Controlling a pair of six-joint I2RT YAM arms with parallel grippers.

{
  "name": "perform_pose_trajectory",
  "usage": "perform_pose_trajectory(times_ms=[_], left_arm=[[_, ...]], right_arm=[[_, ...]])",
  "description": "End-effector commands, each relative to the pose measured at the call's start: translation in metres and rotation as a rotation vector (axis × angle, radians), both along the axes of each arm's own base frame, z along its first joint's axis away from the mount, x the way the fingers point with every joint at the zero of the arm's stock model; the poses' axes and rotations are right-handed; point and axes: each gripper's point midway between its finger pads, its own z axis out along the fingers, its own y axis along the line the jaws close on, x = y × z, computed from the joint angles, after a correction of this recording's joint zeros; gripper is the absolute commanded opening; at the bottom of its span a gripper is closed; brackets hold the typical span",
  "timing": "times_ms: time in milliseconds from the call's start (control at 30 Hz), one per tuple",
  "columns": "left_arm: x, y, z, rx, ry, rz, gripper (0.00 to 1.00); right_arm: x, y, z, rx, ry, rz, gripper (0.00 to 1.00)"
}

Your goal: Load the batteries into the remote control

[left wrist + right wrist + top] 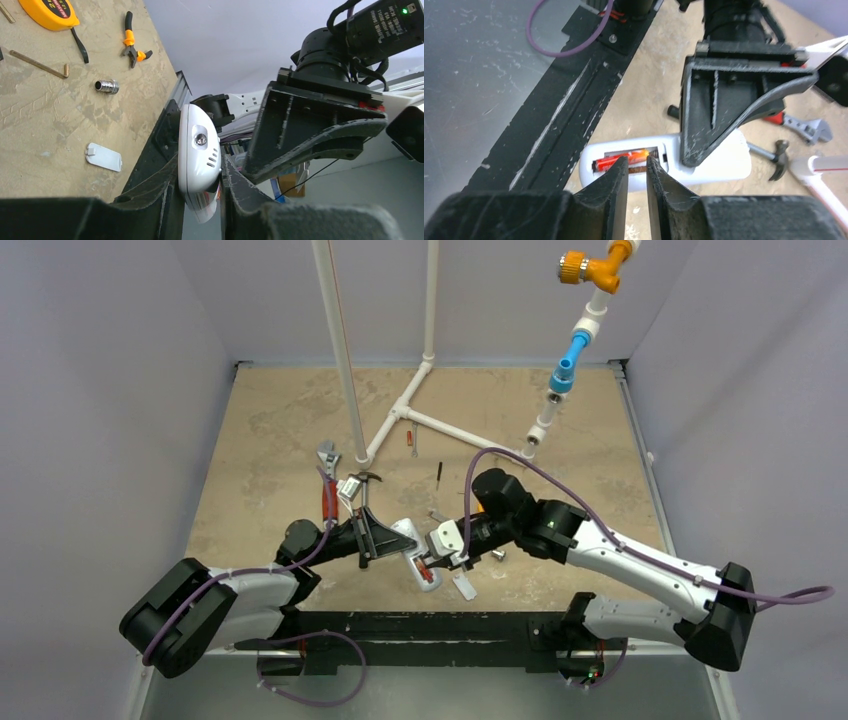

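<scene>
The white remote control (418, 562) is held off the table, clamped at its front end in my shut left gripper (385, 540); the left wrist view shows its rounded nose (199, 145) between the fingers (199, 162). Its back faces my right wrist camera (714, 167), with the recess uncovered. One orange-red battery (606, 163) lies lengthwise in the recess. My right gripper (637, 160) has its tips right at that battery, jaws a narrow gap apart with nothing gripped between them. From above, my right gripper (440, 558) is at the remote's near end. No other battery shows.
The white battery cover (103, 156) lies on the table (465, 585). Nearby are a socket (107, 86), hex key (40, 64), orange pliers (132, 45), tape measure (50, 12), red-handled wrench (328, 490), hammer (774, 157) and white pipe frame (400, 415).
</scene>
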Motion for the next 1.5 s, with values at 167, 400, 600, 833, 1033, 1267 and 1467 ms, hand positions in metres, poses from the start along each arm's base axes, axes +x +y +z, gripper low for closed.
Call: perform_pose_trajectory(times_ms=[167,400,600,833,1033,1267,1467], left_arm=[[-0.005,-0.001,0.025,-0.068,-0.091,-0.029,0.0],[-0.004,-0.002,0.026,-0.067,-0.089,-0.029,0.0],[-0.003,-0.003,0.026,-0.065,-0.085,-0.027,0.0],[-0.002,-0.004,0.022,-0.058,-0.071,-0.025,0.0],[-0.001,-0.004,0.021,-0.058,-0.067,-0.025,0.0],[-0.001,-0.005,0.022,-0.06,-0.068,-0.027,0.0],[-0.002,-0.006,0.022,-0.061,-0.068,-0.029,0.0]], right_arm=[[-0.007,-0.011,-0.023,-0.09,0.032,0.05,0.12],[-0.01,-0.012,-0.028,-0.104,0.051,0.056,0.12],[-0.011,-0.01,-0.03,-0.106,0.073,0.061,0.12],[-0.012,-0.007,-0.029,-0.101,0.089,0.064,0.12],[-0.012,-0.006,-0.031,-0.106,0.1,0.061,0.12],[-0.012,-0.004,-0.031,-0.107,0.111,0.06,0.12],[-0.011,-0.004,-0.031,-0.106,0.116,0.057,0.12]])
